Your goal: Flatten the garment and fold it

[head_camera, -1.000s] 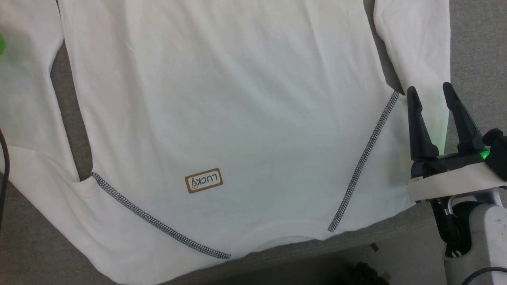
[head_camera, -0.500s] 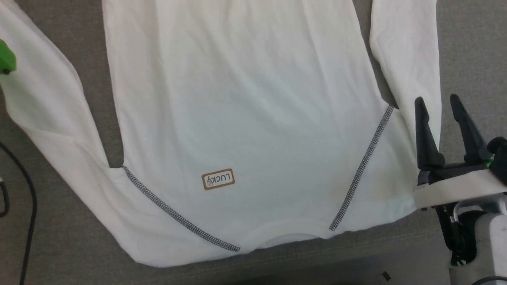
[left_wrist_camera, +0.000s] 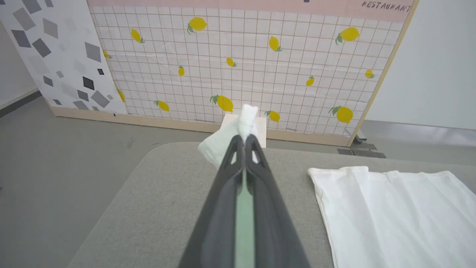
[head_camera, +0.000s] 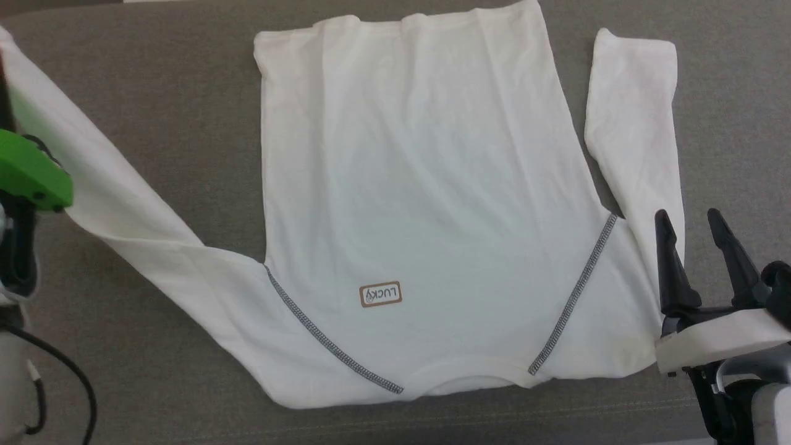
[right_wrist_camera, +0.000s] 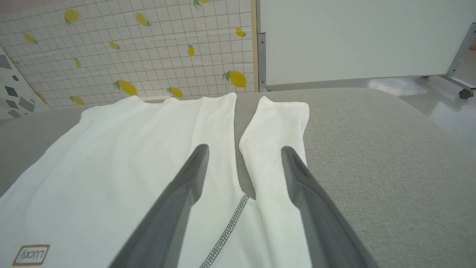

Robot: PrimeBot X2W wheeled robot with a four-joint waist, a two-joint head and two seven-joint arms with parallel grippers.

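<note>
The garment (head_camera: 420,185), a white long-sleeved shirt with dark zigzag seams and a brown-edged logo patch (head_camera: 380,295), lies spread on the grey table with its collar toward me. Its left sleeve (head_camera: 123,210) stretches out to the upper left, toward my left arm's green housing (head_camera: 31,176). In the left wrist view my left gripper (left_wrist_camera: 245,138) is shut on the sleeve cuff (left_wrist_camera: 248,115), holding it above the table. My right gripper (head_camera: 689,216) stands open over the right sleeve (head_camera: 636,123) near the armpit. In the head view its fingertips (right_wrist_camera: 202,150) straddle the sleeve's outer edge.
The grey padded table (head_camera: 154,93) has bare room left and right of the shirt; its near edge runs along the bottom of the head view. A black cable (head_camera: 62,377) hangs at lower left. Beyond the table stand a lemon-patterned panel (left_wrist_camera: 241,56), a small white box (left_wrist_camera: 261,128) and a white partition (right_wrist_camera: 353,37).
The head camera has drawn back, so more of the table shows. The left sleeve has swung outward from the body to the upper left, and the left gripper has closed fully on the cuff. The right gripper stays open.
</note>
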